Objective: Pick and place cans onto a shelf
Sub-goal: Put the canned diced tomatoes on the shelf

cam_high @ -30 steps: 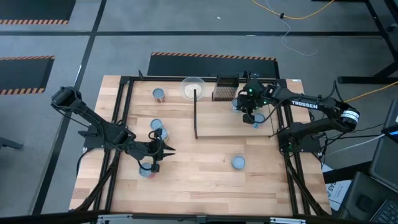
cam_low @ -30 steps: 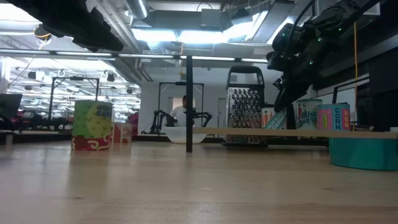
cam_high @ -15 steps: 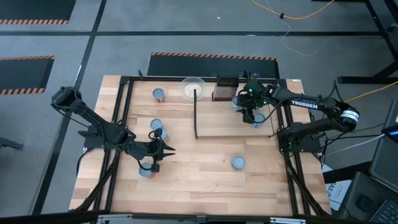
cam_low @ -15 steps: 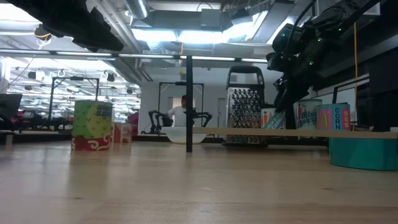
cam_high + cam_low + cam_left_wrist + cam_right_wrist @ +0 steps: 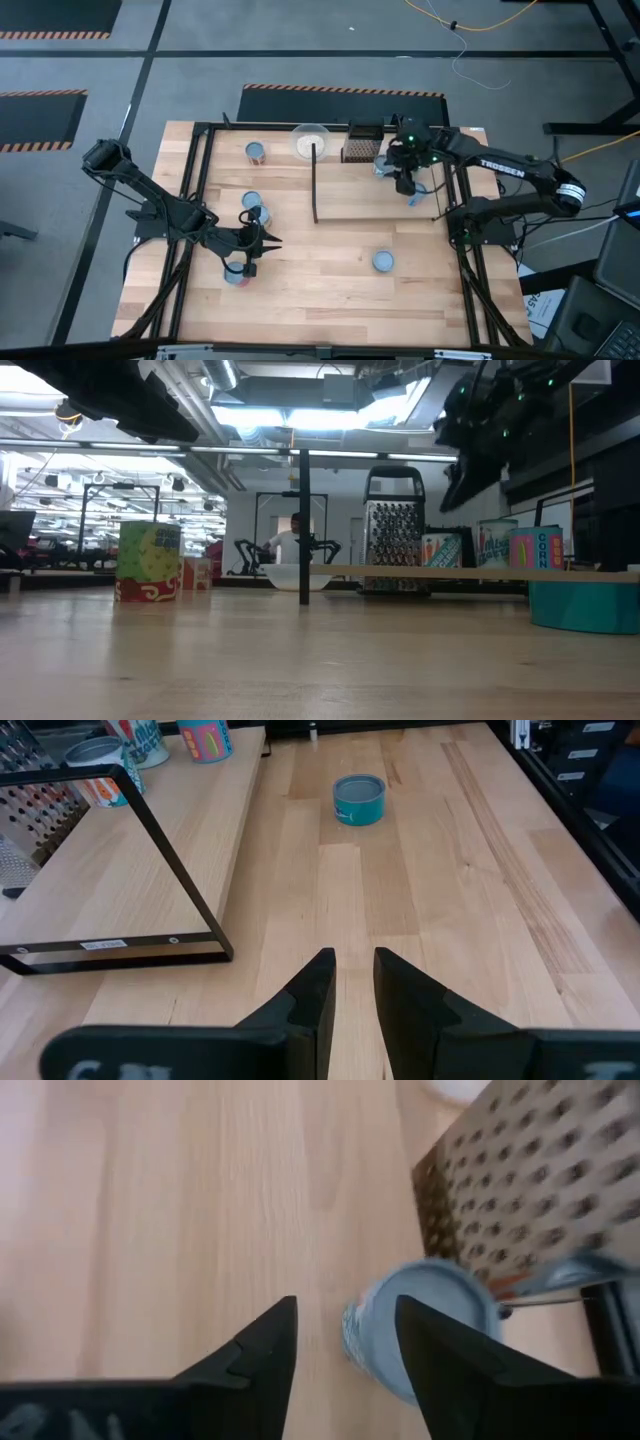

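Two risks. First: right gripper hovers over the shelf, fingers spread and empty, with a blue-topped can right under one fingertip and touching or nearly touching the grater. Could clip that can on the way out and tip or shove it off the board if the arm swings sideways before lifting. Second: left gripper, fingers slightly parted, nothing between them, well above the bare table. Loose teal can well ahead of it; could get knocked away if approached off-centre with so narrow a gap.

Cans: a few standing on the shelf near the right gripper, the rest on the table, several close to the left gripper.

Containers: whitish bowl beyond the grater from the right gripper, well clear of it; cannot tell what is inside. Shelf carries cans only at the right gripper's end, bare toward the black bar.
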Robot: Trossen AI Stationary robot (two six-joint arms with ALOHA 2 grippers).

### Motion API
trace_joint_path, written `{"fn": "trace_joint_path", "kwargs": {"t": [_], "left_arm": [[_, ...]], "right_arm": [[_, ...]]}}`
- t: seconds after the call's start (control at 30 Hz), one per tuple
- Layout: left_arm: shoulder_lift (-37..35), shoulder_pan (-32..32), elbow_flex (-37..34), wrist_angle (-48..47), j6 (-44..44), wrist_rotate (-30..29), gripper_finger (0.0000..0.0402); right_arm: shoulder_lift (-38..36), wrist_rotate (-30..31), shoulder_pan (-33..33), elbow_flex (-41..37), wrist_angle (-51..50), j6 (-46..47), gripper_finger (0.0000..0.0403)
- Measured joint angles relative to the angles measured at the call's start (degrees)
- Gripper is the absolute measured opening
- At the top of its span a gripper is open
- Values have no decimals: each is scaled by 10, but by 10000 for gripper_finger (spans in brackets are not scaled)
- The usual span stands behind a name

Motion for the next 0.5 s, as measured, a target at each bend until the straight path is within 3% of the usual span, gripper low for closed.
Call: {"fn": "trace_joint_path", "kwargs": {"t": [0.3, 0.5], "left_arm": [[0, 0, 0, 3, 1, -4, 66], [0, 25, 0, 56, 2, -56, 66]], "right_arm": [[-69, -109, 1, 38, -53, 57, 174], [-113, -126, 8, 38, -81, 105, 174]]}}
